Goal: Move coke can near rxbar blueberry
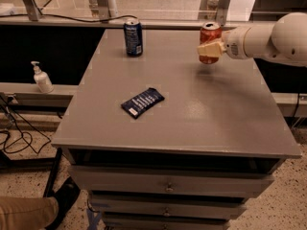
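Camera view: gripper [209, 50] at the far right of the grey table [220, 123], arm reaching in from the right edge. Fingers clamped on the coke can [210, 33], one cream finger [207, 49] across its front. Can upright, near the back edge; a shadow lies on the tabletop just under it. Rxbar blueberry [142, 102] flat at centre-left, lying diagonally, well apart from the coke can. Dark blue soda can [133, 37] upright at back left. Soap dispenser [42, 78] on the ledge left of the table. Drawers [168, 186] below the tabletop.
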Tool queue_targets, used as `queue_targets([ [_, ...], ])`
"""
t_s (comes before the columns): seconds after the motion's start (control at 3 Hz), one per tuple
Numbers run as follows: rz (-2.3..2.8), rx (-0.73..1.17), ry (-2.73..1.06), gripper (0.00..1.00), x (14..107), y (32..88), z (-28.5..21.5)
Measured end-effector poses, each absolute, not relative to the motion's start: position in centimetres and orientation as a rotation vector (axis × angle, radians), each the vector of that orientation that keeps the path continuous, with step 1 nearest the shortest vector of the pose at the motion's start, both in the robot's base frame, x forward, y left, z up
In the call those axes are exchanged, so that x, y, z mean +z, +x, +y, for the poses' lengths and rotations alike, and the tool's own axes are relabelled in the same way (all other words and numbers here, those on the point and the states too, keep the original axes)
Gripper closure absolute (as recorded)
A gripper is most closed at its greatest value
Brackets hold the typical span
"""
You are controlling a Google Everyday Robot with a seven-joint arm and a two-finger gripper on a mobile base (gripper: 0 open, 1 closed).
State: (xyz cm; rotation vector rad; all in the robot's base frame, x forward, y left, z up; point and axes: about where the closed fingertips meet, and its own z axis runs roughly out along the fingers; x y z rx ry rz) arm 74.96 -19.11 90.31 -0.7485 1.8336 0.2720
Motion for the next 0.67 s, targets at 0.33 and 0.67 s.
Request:
queue_targets([
  [0.33,1.829,0.303,-0.803,1.0,90.9,71.7,-17.4],
  [0.67,1.832,0.363,-0.849,1.0,91.0,68.3,-15.6],
])
